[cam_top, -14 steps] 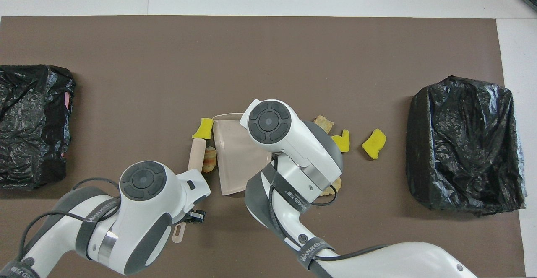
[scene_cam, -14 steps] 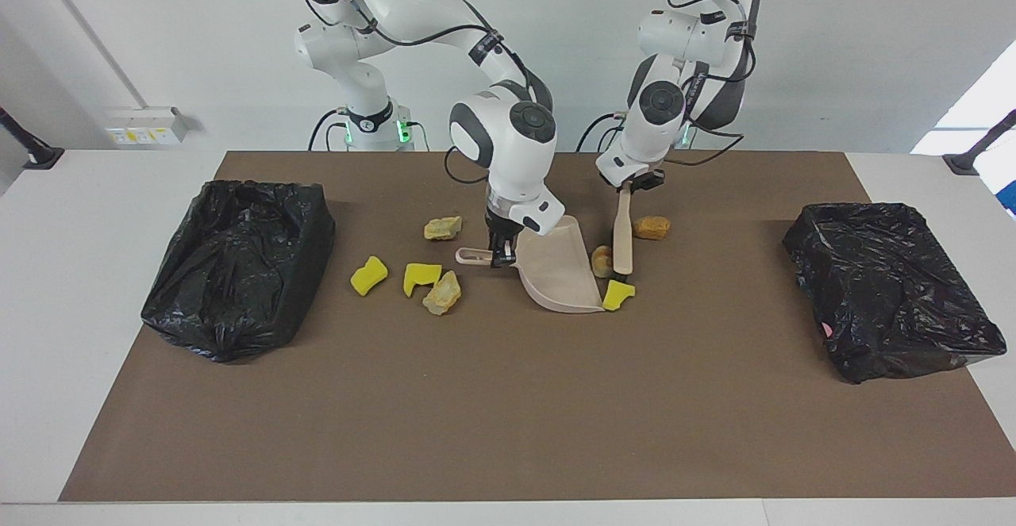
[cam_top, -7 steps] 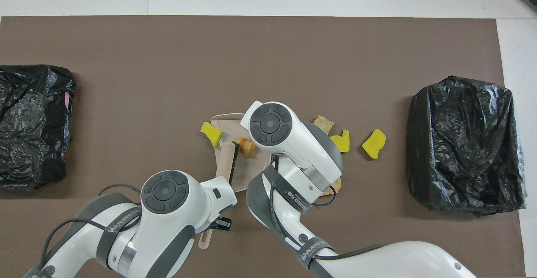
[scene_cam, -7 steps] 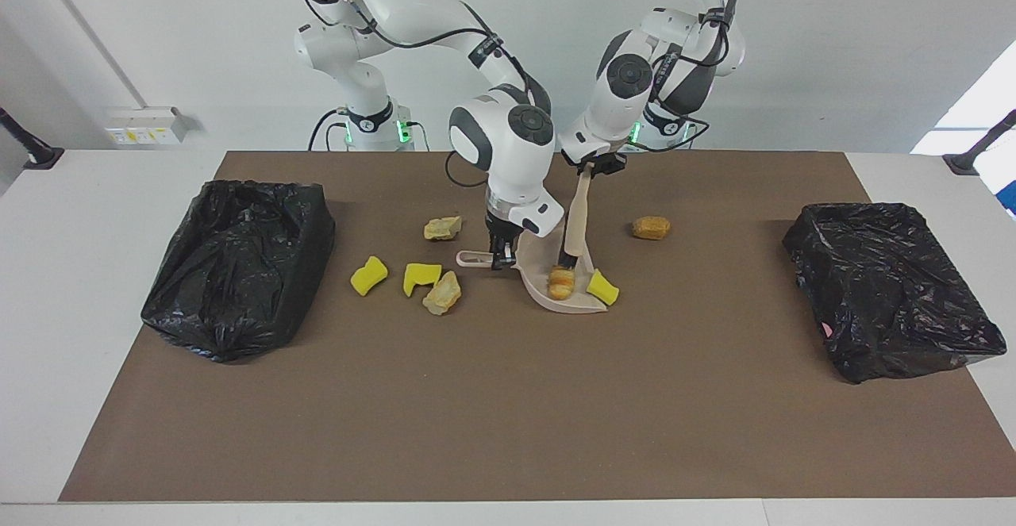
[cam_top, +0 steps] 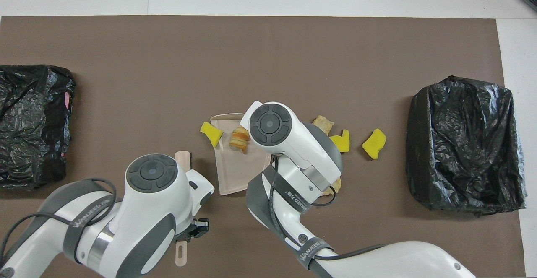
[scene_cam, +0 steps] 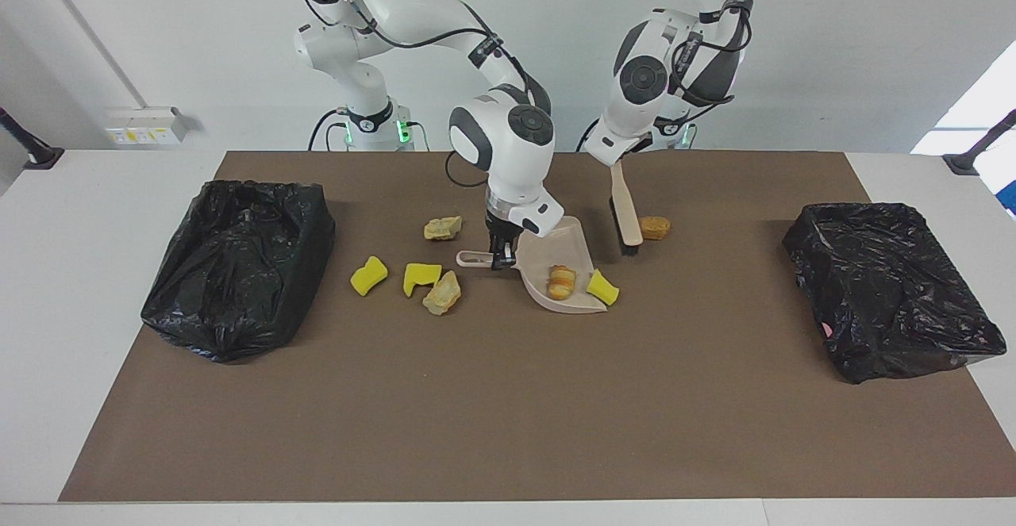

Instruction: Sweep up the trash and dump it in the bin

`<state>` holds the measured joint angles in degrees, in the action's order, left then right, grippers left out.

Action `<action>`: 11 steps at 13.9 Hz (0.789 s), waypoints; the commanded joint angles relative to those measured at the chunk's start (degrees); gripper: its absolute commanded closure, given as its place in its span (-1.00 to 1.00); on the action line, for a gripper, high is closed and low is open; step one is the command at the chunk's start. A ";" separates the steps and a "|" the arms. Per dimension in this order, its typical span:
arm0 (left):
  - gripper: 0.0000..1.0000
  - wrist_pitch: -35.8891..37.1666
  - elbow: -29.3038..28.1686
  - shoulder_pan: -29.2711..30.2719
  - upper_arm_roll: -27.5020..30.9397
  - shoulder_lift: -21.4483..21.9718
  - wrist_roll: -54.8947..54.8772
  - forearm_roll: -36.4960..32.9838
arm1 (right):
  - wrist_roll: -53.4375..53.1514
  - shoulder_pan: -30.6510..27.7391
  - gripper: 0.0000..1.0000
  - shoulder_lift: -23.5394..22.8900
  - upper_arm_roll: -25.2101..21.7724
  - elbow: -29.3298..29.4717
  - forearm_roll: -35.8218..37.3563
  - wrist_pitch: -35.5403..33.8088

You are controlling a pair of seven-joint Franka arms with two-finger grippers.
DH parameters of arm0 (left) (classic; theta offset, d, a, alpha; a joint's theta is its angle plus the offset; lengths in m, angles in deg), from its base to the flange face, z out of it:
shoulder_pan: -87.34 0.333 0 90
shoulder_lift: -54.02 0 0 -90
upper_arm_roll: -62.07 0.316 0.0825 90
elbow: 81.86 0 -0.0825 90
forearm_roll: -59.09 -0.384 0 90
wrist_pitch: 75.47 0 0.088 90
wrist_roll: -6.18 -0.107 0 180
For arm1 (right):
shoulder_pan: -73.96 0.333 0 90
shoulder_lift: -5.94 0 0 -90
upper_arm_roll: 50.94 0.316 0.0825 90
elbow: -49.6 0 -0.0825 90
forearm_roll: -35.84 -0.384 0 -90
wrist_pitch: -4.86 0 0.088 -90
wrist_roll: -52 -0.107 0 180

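Facing view. The right claw (scene_cam: 500,257) is clenched on the handle of the dustpan (scene_cam: 556,268), whose long axis slants across the desk (scene_cam: 508,399), mouth toward the left arm's end. A striped lump (scene_cam: 561,282) lies in the pan; a yellow sponge chunk (scene_cam: 602,287) straddles its lip. The left claw (scene_cam: 615,159) grasps the brush (scene_cam: 626,216), raised, bristles beside an orange-brown lump (scene_cam: 655,228).

Overhead view. The remaining scraps (cam_top: 340,141) sit toward the right arm's end. They look light; the sponge soft, best pushed, not pinched.

Beige dustpan (scene_cam: 560,260), yellow sponge chunks (scene_cam: 368,274), black bin bags (scene_cam: 238,260).
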<state>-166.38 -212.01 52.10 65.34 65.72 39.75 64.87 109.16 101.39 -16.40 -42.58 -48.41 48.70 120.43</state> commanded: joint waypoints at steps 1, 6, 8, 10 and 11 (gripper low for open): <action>1.00 6.26 -1.07 2.81 -0.19 4.47 4.82 -3.14 | -1.17 0.07 1.00 0.81 0.25 -1.66 0.15 1.15; 1.00 2.51 -10.18 4.74 -0.37 10.09 14.15 -3.24 | -1.26 0.07 1.00 0.81 0.25 -1.83 0.15 1.15; 1.00 -3.97 -14.15 4.65 -0.54 9.66 19.23 -3.15 | -1.26 0.07 1.00 0.90 0.25 -1.92 0.15 1.33; 1.00 -10.31 -15.39 4.74 -0.54 8.61 21.53 -1.31 | -1.26 0.07 1.00 0.99 0.25 -2.10 0.23 1.15; 1.00 -12.60 -15.31 4.74 -0.46 7.39 22.06 0.61 | -1.26 0.07 1.00 1.07 0.17 -2.10 0.24 0.98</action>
<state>-174.77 -225.80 56.43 65.25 72.84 59.38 63.50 109.14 101.40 -16.40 -42.58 -48.45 48.70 120.43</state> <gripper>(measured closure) 0.736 0.687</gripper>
